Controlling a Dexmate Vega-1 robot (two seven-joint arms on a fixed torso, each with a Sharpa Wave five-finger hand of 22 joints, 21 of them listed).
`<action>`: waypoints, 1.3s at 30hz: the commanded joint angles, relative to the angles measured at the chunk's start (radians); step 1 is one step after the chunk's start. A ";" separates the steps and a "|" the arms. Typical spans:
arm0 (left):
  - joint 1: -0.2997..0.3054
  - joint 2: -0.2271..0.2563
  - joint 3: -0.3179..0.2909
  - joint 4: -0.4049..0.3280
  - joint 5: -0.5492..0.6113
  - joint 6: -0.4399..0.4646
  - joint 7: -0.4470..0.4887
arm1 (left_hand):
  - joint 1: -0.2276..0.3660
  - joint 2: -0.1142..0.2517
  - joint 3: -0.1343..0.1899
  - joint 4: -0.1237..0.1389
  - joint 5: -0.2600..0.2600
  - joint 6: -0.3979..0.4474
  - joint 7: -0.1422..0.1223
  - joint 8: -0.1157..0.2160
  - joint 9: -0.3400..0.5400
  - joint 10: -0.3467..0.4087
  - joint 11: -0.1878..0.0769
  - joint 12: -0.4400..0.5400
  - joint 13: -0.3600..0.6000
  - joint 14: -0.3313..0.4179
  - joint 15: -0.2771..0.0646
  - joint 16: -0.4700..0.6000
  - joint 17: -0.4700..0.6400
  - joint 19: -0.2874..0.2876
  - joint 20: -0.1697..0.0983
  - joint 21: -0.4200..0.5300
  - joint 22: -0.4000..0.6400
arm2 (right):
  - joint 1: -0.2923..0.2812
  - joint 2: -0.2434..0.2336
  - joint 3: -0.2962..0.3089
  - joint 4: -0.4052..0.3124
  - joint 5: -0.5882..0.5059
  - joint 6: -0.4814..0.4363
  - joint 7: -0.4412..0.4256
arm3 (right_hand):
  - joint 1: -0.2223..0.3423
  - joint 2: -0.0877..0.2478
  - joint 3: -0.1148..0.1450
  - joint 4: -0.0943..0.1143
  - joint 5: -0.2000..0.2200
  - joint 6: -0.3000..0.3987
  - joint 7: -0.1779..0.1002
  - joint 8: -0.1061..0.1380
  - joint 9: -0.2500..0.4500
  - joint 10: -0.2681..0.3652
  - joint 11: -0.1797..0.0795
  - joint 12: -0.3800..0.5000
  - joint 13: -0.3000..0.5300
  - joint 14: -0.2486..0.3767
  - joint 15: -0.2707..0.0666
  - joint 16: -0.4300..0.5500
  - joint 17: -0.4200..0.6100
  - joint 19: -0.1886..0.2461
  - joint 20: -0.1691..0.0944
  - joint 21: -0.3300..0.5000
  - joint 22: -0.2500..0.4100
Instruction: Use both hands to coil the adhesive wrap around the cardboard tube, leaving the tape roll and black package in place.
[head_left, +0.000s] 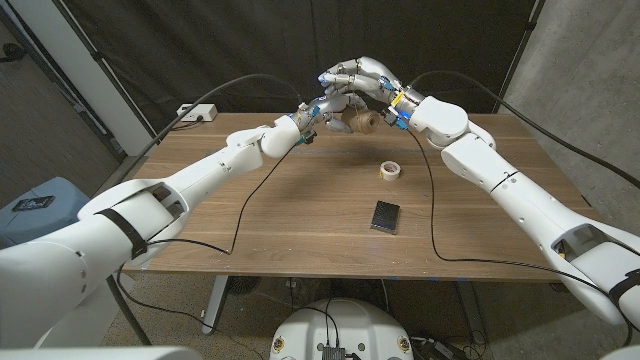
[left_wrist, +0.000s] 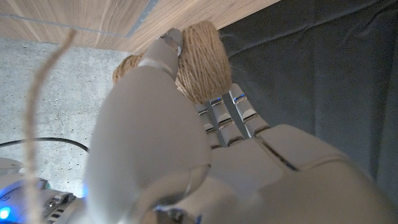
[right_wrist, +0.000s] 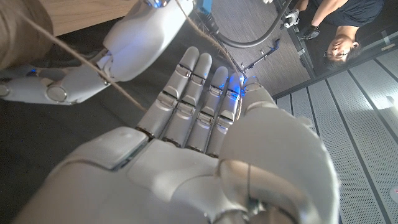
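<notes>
Both arms are meeting above the wooden table (head_left: 300, 215) near its far edge, around 12 o'clock. The left hand (head_left: 318, 112) is gripping a tube wound w/ tan twine-like wrap (head_left: 362, 123), fingers curled round it; the left wrist view is showing the wound bundle (left_wrist: 200, 61) pressed between thumb and fingertips. A loose strand (right_wrist: 93, 71) is running taut from it past the right hand (head_left: 362, 78), which is hovering just above the bundle, fingers bent and pressed side by side; can't tell whether it's pinching the strand. The tape roll (head_left: 390, 171) is sitting at approx. 2 o'clock from table centre, the black package (head_left: 385, 215) just nearer, apart from it. No readable writing or brand on either.
</notes>
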 joint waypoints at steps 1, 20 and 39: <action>0.002 0.002 -0.003 0.006 -0.009 -0.021 -0.023 | 0.009 0.071 0.024 0.017 0.005 0.016 0.007 0.006 0.005 0.007 -0.001 0.004 0.004 0.009 -0.001 0.004 0.080 -0.004 -0.003 0.010 0.001 | 0.026 -0.006 0.005 0.040 -0.010 0.009 0.013 | 0.004 0.010 0.003 -0.007 0.005 0.006 -0.001 -0.007 0.005 0.004 -0.003 -0.002 0.003 0.008 -0.106 -0.002 0.001 0.000 -0.034 0.008 0.001; 0.018 0.024 -0.021 -0.031 -0.014 -0.043 -0.040 | 0.007 0.071 0.025 0.016 0.006 0.021 0.004 0.007 0.005 0.008 -0.004 0.001 0.003 0.010 -0.002 0.002 0.079 -0.007 -0.004 0.016 -0.001 | 0.029 -0.040 0.030 0.075 -0.007 0.027 0.025 | 0.009 0.012 0.006 -0.009 0.005 0.013 -0.004 -0.012 0.006 0.013 -0.004 -0.006 0.005 0.008 -0.108 -0.008 0.000 -0.001 -0.035 0.011 0.001; 0.034 0.040 -0.046 -0.065 -0.020 -0.066 -0.071 | 0.006 0.071 0.026 0.015 0.006 0.025 0.003 0.007 0.003 0.011 -0.007 0.000 0.005 0.013 -0.006 0.002 0.079 -0.008 -0.005 0.022 -0.003 | 0.044 -0.065 0.045 0.115 -0.035 0.050 0.020 | 0.011 0.017 0.008 -0.009 0.004 0.019 -0.010 -0.016 0.006 0.015 -0.009 -0.011 0.006 0.012 -0.107 -0.012 -0.001 -0.004 -0.038 0.012 0.000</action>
